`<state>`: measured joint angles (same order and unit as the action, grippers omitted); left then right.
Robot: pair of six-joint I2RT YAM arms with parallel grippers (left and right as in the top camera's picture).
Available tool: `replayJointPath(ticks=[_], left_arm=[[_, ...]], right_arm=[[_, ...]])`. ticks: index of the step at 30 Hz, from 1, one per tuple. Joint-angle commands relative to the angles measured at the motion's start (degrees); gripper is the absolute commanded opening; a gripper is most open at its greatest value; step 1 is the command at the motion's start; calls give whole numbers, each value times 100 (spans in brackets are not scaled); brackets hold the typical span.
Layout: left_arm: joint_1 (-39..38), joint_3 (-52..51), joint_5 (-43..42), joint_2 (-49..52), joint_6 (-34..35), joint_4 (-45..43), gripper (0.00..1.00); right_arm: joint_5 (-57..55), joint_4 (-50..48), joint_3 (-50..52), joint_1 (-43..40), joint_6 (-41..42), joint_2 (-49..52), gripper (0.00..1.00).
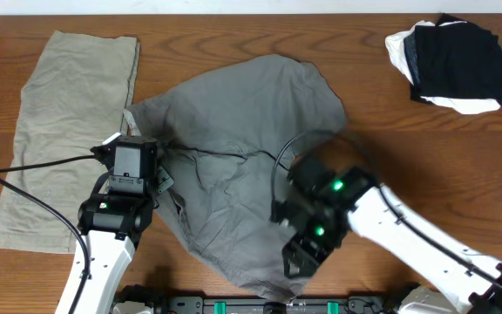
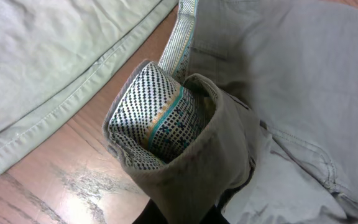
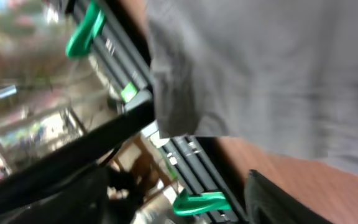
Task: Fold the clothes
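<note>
- Overhead: shorts lay crumpled mid-table, with the left gripper at their 9 o'clock edge and the right gripper at 6 o'clock.
- Left wrist: closed jaws pinched the bunched waistband, which needed pulling taut.
- Right wrist: blurred, but the jaws were plainly open.

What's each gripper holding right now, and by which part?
The left gripper pinches the grey shorts by the waistband, its patterned lining showing. The right gripper stands open, holding nothing.

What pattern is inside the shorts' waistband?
The waistband lining is white with small dark dots and a teal-tan stripe; clearest in left wrist view.
</note>
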<state>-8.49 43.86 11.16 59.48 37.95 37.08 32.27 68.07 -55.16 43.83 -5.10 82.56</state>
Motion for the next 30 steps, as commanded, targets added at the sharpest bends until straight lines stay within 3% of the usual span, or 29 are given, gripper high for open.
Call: replayJointPath(ticks=[1, 7, 17, 23, 30], left_arm=[[-33, 160, 138, 0, 72, -9, 6], [-33, 160, 138, -2, 70, -7, 6], [-33, 160, 140, 0, 70, -26, 6], [-33, 160, 138, 0, 70, -101, 6], [-33, 160, 131, 0, 72, -94, 6]], right_arm=[[157, -114, 164, 358, -138, -26, 76], [-44, -623, 597, 621, 44, -13, 89], [-398, -1360, 1174, 634, 737, 116, 86], [-942, -1606, 1172, 592, 1965, 118, 82], [-498, -1759, 831, -236, 2369, 118, 72]])
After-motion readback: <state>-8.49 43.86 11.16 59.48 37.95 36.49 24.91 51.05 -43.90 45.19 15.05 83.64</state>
